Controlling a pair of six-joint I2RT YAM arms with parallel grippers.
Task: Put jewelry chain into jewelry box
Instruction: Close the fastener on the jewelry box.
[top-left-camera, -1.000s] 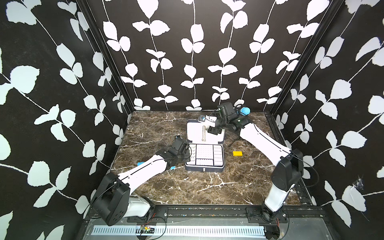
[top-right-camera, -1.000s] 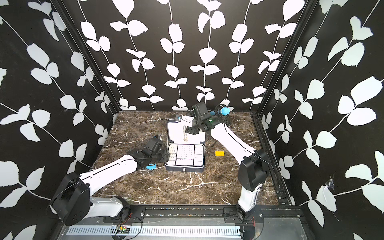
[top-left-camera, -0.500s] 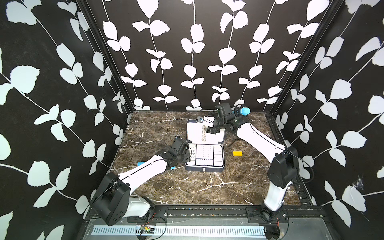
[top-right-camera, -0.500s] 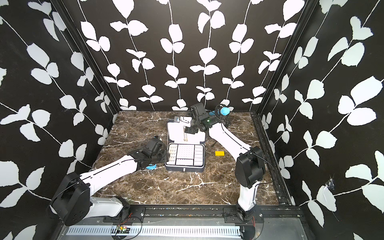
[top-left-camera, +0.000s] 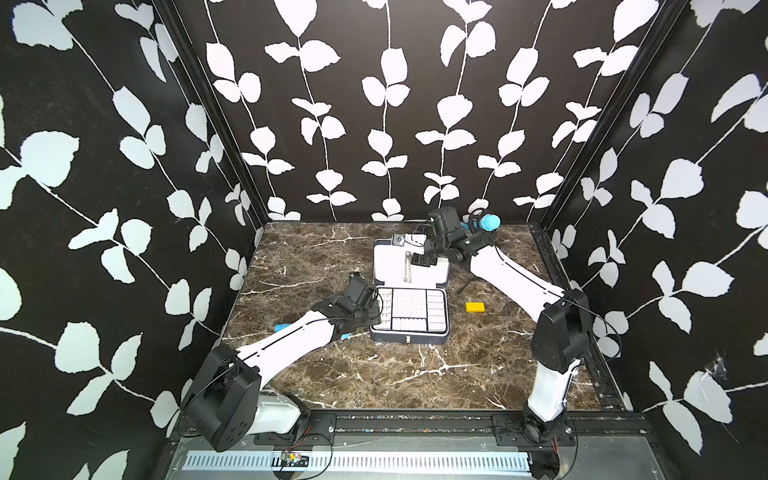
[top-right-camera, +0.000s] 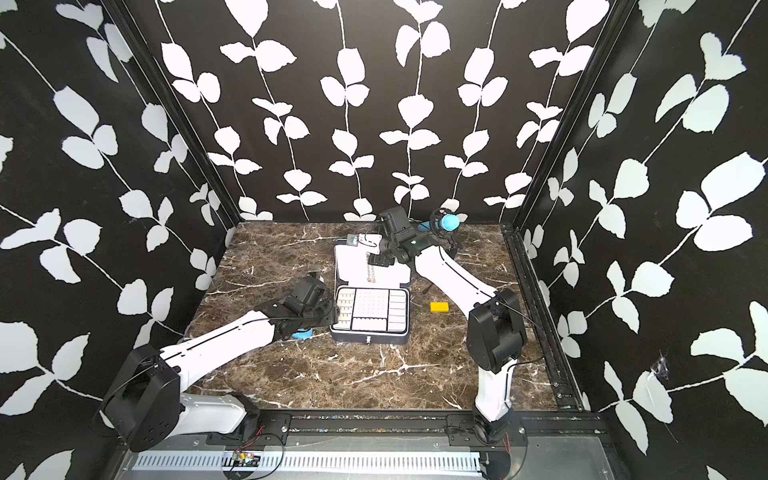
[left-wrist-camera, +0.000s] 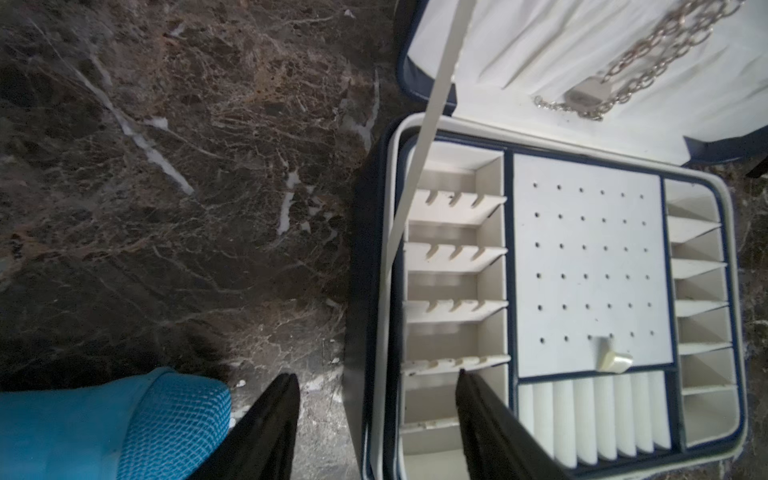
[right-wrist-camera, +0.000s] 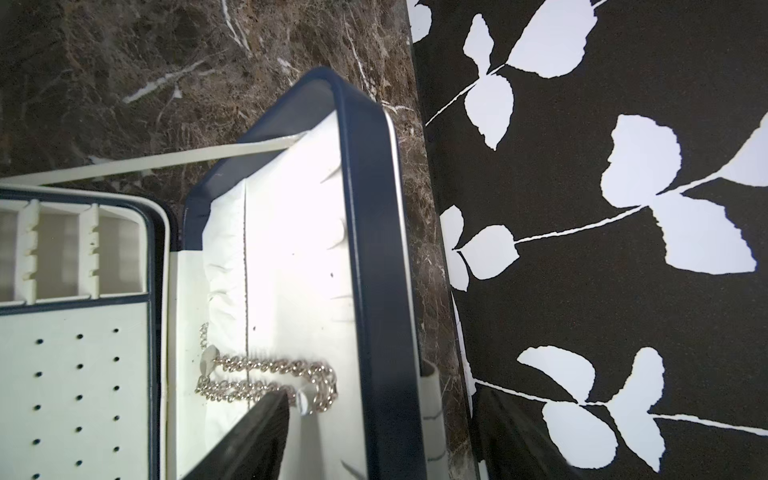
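The right gripper (top-left-camera: 424, 261), jaws spread across the far rim of the open lid (right-wrist-camera: 374, 249), has one finger right by the jewelry chain (right-wrist-camera: 266, 368), which lies doubled on the lid's white lining, not in the tray (left-wrist-camera: 586, 266). If the lid is tipped shut from here, I think the loose chain may slide to the hinge (right-wrist-camera: 173, 232) and be pinched, or snag that finger. The left gripper (left-wrist-camera: 374, 376), also spread, straddles the left wall of the jewelry box (top-left-camera: 411, 337), so the lid could strike it.
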